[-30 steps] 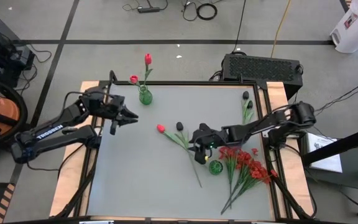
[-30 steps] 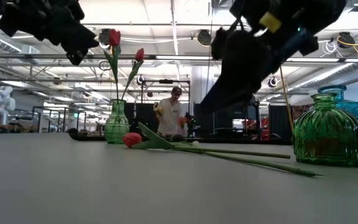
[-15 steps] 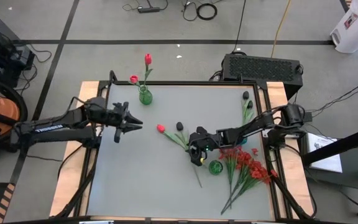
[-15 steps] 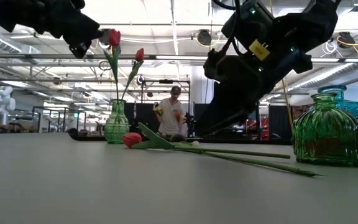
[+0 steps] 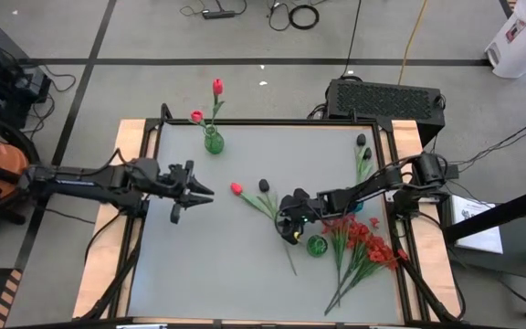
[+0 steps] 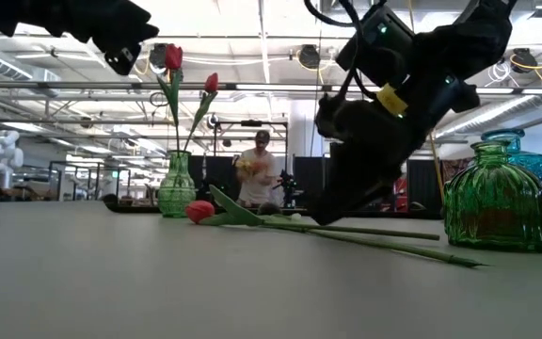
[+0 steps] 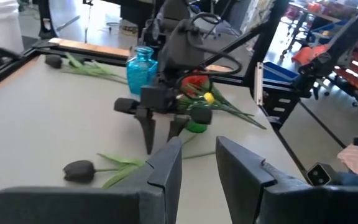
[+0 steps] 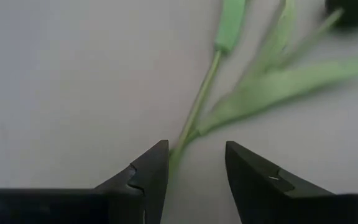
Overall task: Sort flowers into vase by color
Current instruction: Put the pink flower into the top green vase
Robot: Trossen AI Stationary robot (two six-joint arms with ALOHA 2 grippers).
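Note:
A red tulip and a black tulip lie mid-table, their green stems crossing. My right gripper hangs open just above them, a finger on each side of one stem; whether it touches, I cannot tell. In the low view its fingertips are close to the table. My left gripper is open and holds nothing, above the table's left half. A green vase at the far edge holds two red tulips.
A second green vase stands right beside my right gripper. A blue vase stands behind it. A bunch of red blossoms lies near the right edge, and two black tulips lie at the far right corner. A person stands beyond the table.
My left gripper has swung away from the far-edge vase toward the table's near edge and middle, staying high and open. My right gripper has sunk toward the stems on the table and rolled a little, its fingers still open.

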